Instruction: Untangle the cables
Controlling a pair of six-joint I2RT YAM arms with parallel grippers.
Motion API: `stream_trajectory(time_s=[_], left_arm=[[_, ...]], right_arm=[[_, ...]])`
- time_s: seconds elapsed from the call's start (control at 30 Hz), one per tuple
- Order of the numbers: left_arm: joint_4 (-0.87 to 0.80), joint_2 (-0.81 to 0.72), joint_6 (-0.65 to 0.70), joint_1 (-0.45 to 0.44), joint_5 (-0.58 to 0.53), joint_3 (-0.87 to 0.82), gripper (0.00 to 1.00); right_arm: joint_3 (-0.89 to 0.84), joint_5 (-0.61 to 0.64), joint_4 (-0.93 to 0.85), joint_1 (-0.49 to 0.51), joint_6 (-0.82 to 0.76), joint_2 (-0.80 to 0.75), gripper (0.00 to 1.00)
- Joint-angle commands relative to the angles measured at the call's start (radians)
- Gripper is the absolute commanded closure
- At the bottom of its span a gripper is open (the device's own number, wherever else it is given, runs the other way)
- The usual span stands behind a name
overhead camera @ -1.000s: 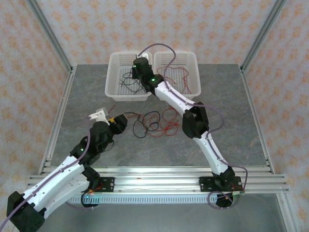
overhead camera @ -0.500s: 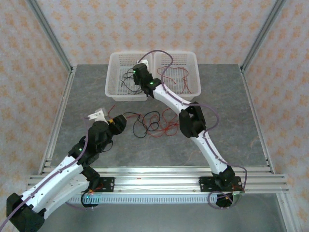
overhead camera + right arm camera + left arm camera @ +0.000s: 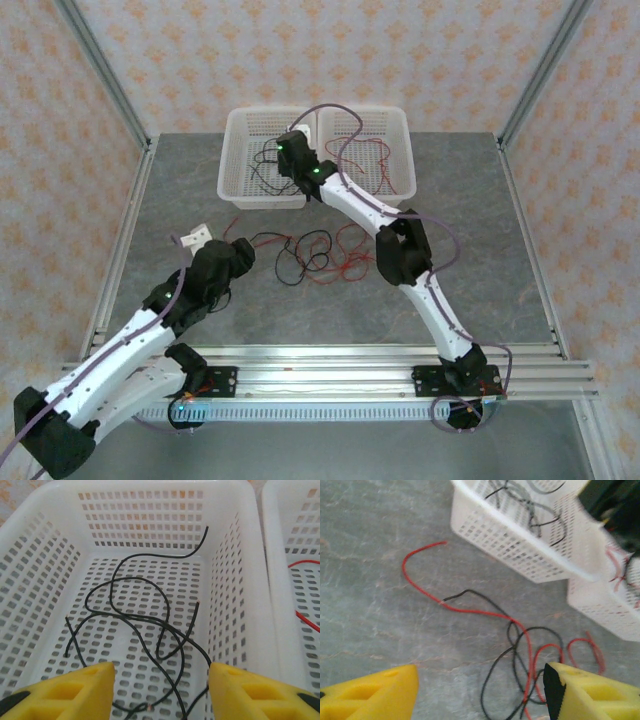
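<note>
- Cables (image 3: 318,255), red and black, are seen from above as a loose knot on the table (image 3: 480,260), between the two arms. The left gripper (image 3: 238,250) is placed just beside the knot's left end, and the right gripper (image 3: 287,150) is held well apart, over the left basket (image 3: 232,160). The left arm is therefore judged the nearer.
- From the left wrist, the left gripper (image 3: 481,687) is seen with jaws apart and empty. The knot lies ahead, towards the right finger, and one red cable (image 3: 470,611) is stretched from it diagonally to the far left.
- From the right wrist, the right gripper (image 3: 161,682) is shown with jaws apart and nothing gripped. Black cables (image 3: 135,578) are coiled in the left basket (image 3: 150,520) below.
</note>
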Motion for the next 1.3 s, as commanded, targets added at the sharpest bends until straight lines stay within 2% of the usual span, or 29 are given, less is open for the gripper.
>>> stream_trajectory(time_s=[0.0, 0.33, 0.47, 0.6, 0.9, 1.27], left_arm=[[-0.084, 0.048, -0.035, 0.023, -0.016, 0.028, 0.32], [-0.027, 0.205, 0.044, 0.243, 0.118, 0.006, 0.32], [0.022, 0.336, 0.085, 0.314, 0.154, 0.025, 0.33], [0.076, 0.504, 0.125, 0.367, 0.168, 0.074, 0.38], [0.181, 0.711, 0.148, 0.409, 0.185, 0.201, 0.4], [0.156, 0.94, 0.166, 0.441, 0.129, 0.328, 0.42]], right_arm=[[-0.05, -0.01, -0.014, 0.021, -0.001, -0.142, 0.48], [-0.486, -0.084, 0.124, 0.057, -0.071, -0.505, 0.49], [-0.685, -0.104, 0.175, 0.057, -0.062, -0.672, 0.5], [-0.872, -0.101, 0.215, 0.057, -0.069, -0.824, 0.5], [-1.113, -0.04, 0.213, 0.054, -0.091, -1.062, 0.5], [-1.248, -0.014, 0.22, 0.043, -0.065, -1.199, 0.5]])
